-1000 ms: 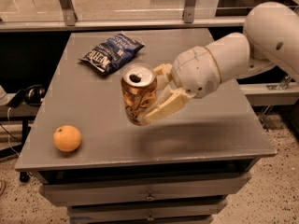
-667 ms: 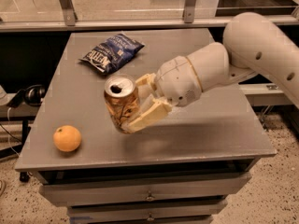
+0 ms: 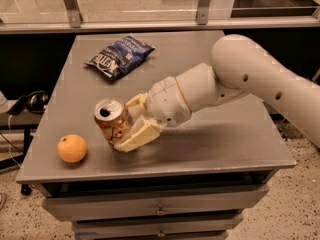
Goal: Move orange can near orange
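Observation:
The orange can (image 3: pixel 112 121), orange-gold with a silver top and pull tab, is held tilted just above the grey table (image 3: pixel 215 134), left of its middle. My gripper (image 3: pixel 131 121) is shut on the orange can, its cream fingers (image 3: pixel 140 135) clasping the can's right side. The orange (image 3: pixel 72 148), a small round fruit, rests on the table near the front left corner, a short way to the left of and below the can, with a gap between them.
A dark blue chip bag (image 3: pixel 120 56) lies at the table's back left. My white arm (image 3: pixel 250 79) reaches in from the right over the table. Drawers (image 3: pixel 160 211) sit under the front edge. A glass rail runs behind.
My gripper has carried the orange can to the left and a little lower, closer to the orange. The orange and the chip bag have not moved.

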{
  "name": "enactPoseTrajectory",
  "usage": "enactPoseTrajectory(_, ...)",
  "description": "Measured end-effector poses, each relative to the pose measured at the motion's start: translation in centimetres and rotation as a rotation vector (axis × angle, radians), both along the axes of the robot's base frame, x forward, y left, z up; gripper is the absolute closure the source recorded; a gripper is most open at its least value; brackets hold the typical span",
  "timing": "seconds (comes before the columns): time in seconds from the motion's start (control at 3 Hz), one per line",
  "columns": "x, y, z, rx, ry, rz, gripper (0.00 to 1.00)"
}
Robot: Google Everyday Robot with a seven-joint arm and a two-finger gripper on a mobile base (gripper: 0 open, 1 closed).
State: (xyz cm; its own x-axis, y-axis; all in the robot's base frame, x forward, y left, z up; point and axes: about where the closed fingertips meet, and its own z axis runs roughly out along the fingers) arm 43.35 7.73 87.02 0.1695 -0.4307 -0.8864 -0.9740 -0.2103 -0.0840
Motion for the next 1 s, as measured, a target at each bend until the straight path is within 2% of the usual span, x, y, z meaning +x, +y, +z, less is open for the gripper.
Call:
enactPoseTrajectory(0.33,0.1,1.7,-0.9,0.012,-0.001,0.003,1.0)
enactPoseTrajectory(0.67,0.6,2.4,-1.3,0.016,-0.01,0.012,0.82)
enactPoseTrajectory(1.0,1.1,2.7,-1.4,0.02,-0.024,0.016,0.58)
